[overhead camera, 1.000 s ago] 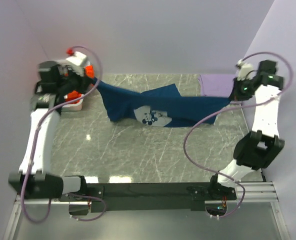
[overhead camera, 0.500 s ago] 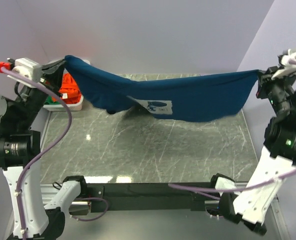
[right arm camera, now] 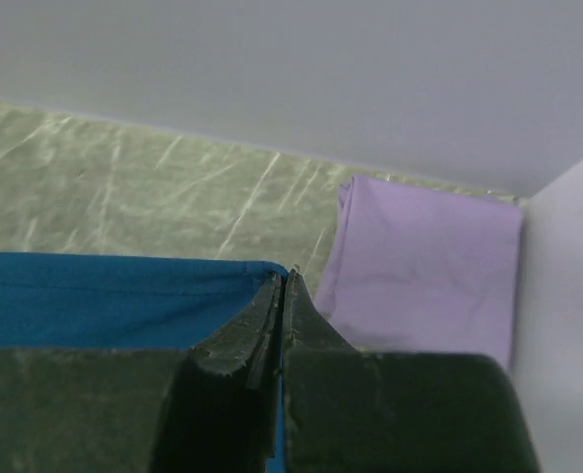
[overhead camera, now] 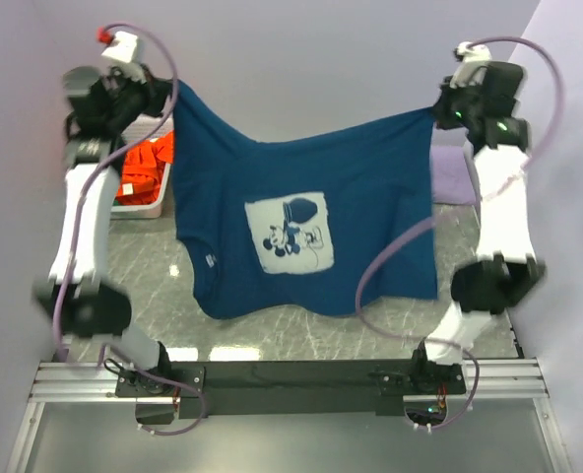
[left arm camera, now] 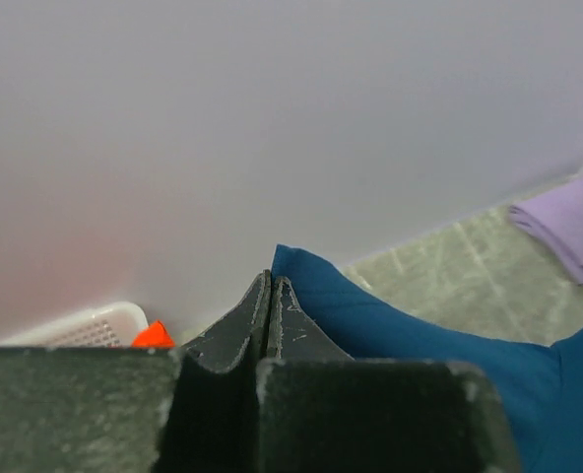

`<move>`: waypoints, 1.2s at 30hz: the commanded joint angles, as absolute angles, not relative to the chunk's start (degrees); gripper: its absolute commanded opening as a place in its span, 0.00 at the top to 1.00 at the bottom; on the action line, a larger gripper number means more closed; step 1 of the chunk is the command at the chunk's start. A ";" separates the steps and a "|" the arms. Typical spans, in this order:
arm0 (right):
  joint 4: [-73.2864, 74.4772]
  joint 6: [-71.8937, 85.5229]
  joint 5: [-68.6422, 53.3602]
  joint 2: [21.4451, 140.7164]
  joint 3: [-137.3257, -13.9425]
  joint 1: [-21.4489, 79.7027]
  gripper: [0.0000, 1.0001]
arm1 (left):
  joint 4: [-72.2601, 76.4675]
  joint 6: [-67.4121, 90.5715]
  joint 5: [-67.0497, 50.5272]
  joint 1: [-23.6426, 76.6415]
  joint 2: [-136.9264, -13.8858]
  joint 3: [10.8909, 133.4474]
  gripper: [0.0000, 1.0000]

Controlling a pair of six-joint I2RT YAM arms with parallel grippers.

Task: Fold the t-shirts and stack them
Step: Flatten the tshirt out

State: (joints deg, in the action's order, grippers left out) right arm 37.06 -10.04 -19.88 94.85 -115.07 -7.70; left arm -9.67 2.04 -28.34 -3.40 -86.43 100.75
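tabletop (overhead camera: 154,286): marble. The navy tee (overhead camera: 370,197) hangs above it, lifted off the surface and spread between both arms. The white chest print faces the top camera.

navy tee handling, my read: soft, light and limp, with no stiffness. It sags in the middle between the two hold points and will swing and crease if moved fast. It isn't fragile. The thin hem could slip out of a pinch under a hard tug. The top corners are the right place to hold it, since they keep it flat for laying down.

basket (overhead camera: 144,210): just left of the navy tee, behind its left edge. An orange tee (overhead camera: 144,172) is bunched inside.

purple cloth (overhead camera: 456,177): folded flat on the tabletop, just right of the navy tee's right edge. In the right wrist view it sits beyond the corner. Can't tell if it's a tee.

left gripper (overhead camera: 170,91): at the navy tee's top left corner, jaws pressed together on the fabric edge. The left wrist view shows cloth running out from the tips.

right gripper (overhead camera: 437,110): at the navy tee's top right corner, jaws pressed together and pinching the hem corner. The cloth falls away below and between both grippers.
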 commanded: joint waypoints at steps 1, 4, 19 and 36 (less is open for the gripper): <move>32.97 -5.56 -12.67 101.84 -129.34 -7.03 1.00 | 1.71 0.62 -25.76 -2.99 -94.28 110.72 0.99; 29.64 -2.56 -9.59 107.66 -142.44 -7.03 1.00 | 7.62 3.42 -21.38 -3.25 -104.29 124.33 0.99; 11.07 -4.57 -13.86 101.51 -128.43 -6.94 1.00 | 23.38 1.06 -25.12 -5.80 -98.01 112.36 0.99; 18.10 -18.72 -19.78 101.60 -90.09 -5.63 1.00 | 13.37 -18.81 -32.26 -6.24 -87.89 60.29 1.00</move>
State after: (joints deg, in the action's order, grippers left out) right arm 22.26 -15.11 -19.57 106.32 -87.39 -5.76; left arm 12.21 -13.63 -29.93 -5.80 -92.29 58.76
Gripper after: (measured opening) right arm 0.010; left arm 0.013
